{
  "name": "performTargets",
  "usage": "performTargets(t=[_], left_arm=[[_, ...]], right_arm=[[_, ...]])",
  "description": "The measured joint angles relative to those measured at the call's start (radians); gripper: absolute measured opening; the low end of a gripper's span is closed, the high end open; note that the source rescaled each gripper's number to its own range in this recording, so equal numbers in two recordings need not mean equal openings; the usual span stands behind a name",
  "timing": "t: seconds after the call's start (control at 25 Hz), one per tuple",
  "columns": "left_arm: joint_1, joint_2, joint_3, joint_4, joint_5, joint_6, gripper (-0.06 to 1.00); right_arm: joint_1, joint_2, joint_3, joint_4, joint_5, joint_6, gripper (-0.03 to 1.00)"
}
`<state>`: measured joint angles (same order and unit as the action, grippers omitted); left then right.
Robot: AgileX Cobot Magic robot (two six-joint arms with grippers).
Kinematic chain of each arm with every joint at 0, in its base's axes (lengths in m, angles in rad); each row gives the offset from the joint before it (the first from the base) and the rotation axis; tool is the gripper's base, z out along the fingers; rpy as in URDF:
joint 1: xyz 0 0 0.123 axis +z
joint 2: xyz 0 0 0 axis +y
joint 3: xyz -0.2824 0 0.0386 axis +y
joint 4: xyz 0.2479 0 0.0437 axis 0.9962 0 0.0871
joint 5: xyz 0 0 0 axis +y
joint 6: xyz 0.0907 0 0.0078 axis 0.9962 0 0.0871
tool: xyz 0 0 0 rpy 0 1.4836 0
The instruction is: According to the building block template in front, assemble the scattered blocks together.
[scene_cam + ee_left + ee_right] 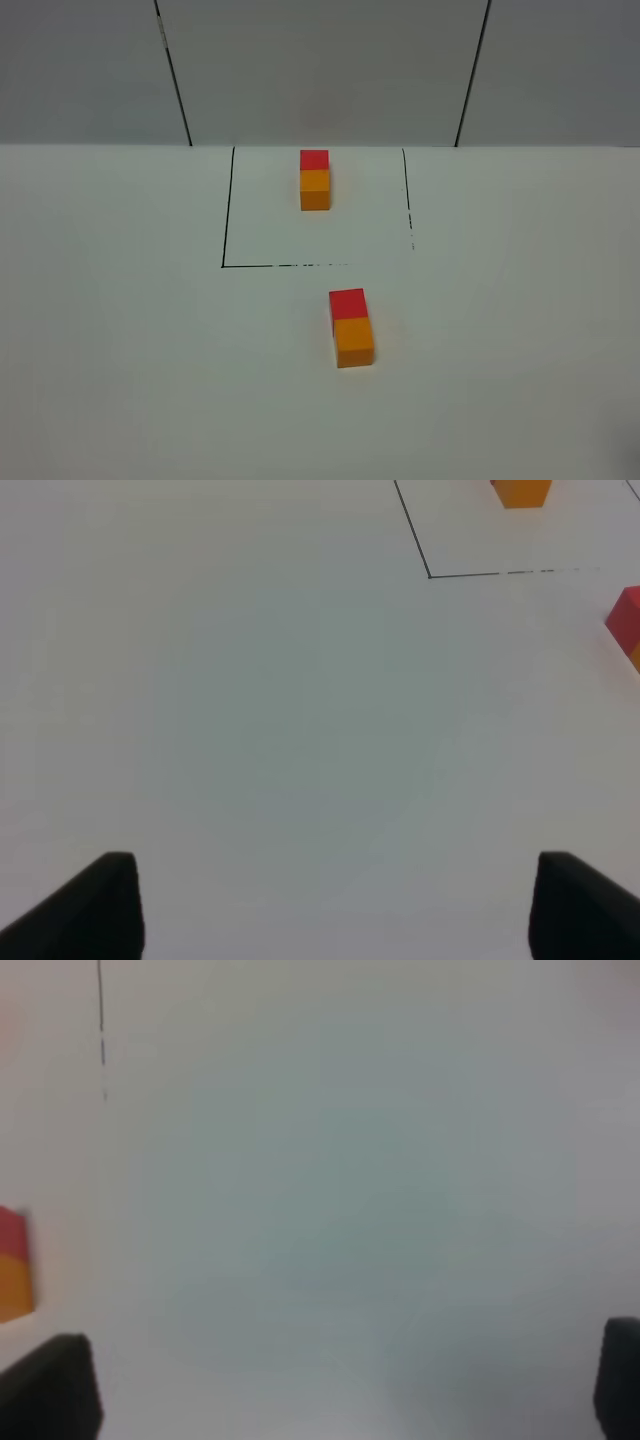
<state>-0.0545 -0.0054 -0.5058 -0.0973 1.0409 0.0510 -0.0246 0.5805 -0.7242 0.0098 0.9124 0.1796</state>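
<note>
grippers, left (335, 905) and right (345, 1385), spread wide, empty; red-and-orange pair (351, 328) sits just outside outlined square (226, 215).

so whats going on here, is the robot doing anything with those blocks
Nothing is being handled right now. Inside the marked square stands the template pair, a red block behind an orange one. In front of the square stands a second pair, also red behind orange, so the copy looks already assembled. Neither arm shows in the high view. The left hand and right hand are both open over bare table, holding nothing.
</note>
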Motion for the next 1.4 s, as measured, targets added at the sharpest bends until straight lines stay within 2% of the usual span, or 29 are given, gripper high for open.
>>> performTargets(t=[0.44, 0.84, 1.12, 1.4], left_arm=[[0.000, 0.000, 0.000, 0.000, 0.000, 0.002, 0.65], [0.000, 0.000, 0.000, 0.000, 0.000, 0.001, 0.65], [0.000, 0.000, 0.000, 0.000, 0.000, 0.001, 0.65], [0.000, 0.000, 0.000, 0.000, 0.000, 0.001, 0.65]], right_arm=[[0.000, -0.363, 0.115, -0.022, 0.072, -0.052, 1.00], [0.000, -0.574, 0.191, -0.026, 0.077, -0.101, 0.99], [0.000, -0.587, 0.199, -0.029, 0.087, -0.102, 0.98], [0.000, -0.588, 0.216, -0.025, 0.129, -0.103, 0.92]])
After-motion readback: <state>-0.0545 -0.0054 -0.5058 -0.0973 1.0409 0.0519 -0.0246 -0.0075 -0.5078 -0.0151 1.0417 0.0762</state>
